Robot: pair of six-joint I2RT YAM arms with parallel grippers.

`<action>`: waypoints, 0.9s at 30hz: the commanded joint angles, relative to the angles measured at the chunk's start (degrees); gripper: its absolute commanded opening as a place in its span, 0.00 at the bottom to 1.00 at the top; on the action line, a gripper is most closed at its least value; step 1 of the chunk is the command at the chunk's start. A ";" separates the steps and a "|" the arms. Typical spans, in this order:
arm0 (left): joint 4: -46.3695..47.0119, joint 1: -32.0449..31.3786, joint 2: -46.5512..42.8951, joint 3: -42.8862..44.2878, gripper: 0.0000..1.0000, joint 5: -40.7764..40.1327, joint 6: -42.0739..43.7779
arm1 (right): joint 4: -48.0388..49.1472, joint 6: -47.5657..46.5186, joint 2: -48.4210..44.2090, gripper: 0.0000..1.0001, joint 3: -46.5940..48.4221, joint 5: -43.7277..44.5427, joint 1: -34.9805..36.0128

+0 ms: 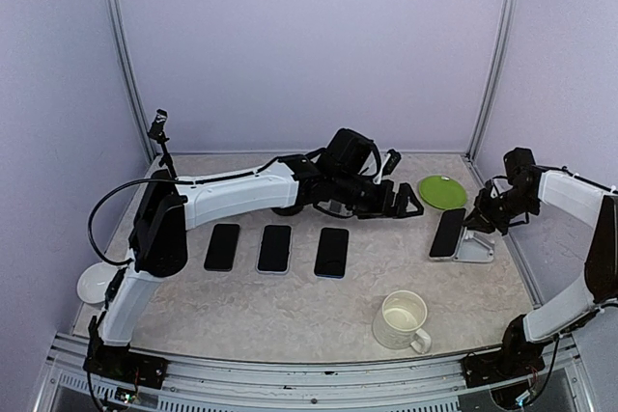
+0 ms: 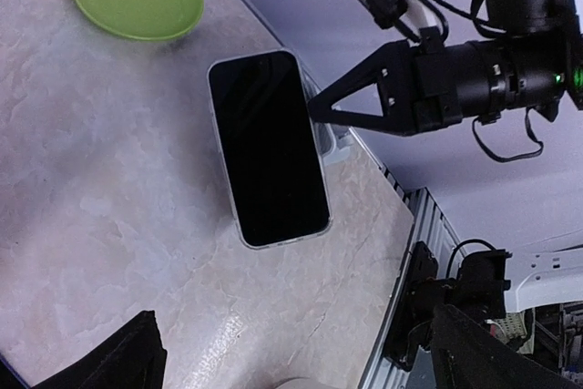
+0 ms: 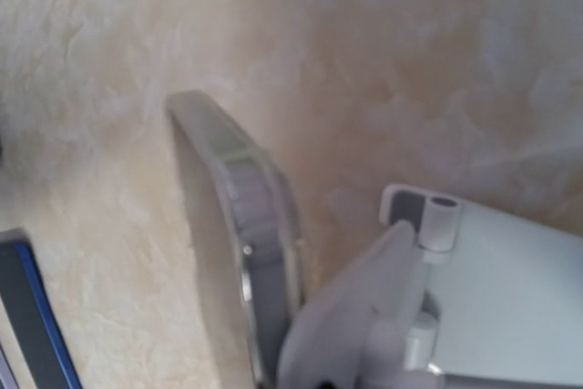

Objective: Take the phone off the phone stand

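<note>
A beige marbled table (image 1: 319, 315) holds a cream ceramic mug (image 1: 401, 319) near its front edge, with 3 flat dark phones (image 1: 275, 248) in a row beyond it. By the right edge, the task's phone (image 1: 447, 233), a glossy black slab in a pale rim, leans on a white hinged plastic stand (image 1: 476, 250). Its long axis runs front to back and its screen faces the table's middle. The right gripper (image 1: 480, 219), the nearer one, sits just behind it on the right-edge side; I cannot tell how far it is closed or whether it grips. The left gripper (image 1: 410, 204) hangs wide open and empty to the phone's left. A round green plate (image 1: 442, 191) lies toward the far right corner.
</note>
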 commanded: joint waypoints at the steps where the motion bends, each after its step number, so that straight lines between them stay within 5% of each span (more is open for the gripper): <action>1: -2.02 -0.93 3.50 2.67 0.99 -1.15 2.16 | 1.03 0.13 1.64 0.00 0.00 1.31 0.60; 18: 0.38 -1.87 4.87 -0.20 0.99 -6.27 3.46 | 0.35 -4.00 2.17 0.00 0.16 -2.09 0.58; 27: 2.16 -2.09 5.15 -0.97 0.99 -4.45 1.62 | 4.52 0.08 1.19 0.00 -1.13 -11.05 0.70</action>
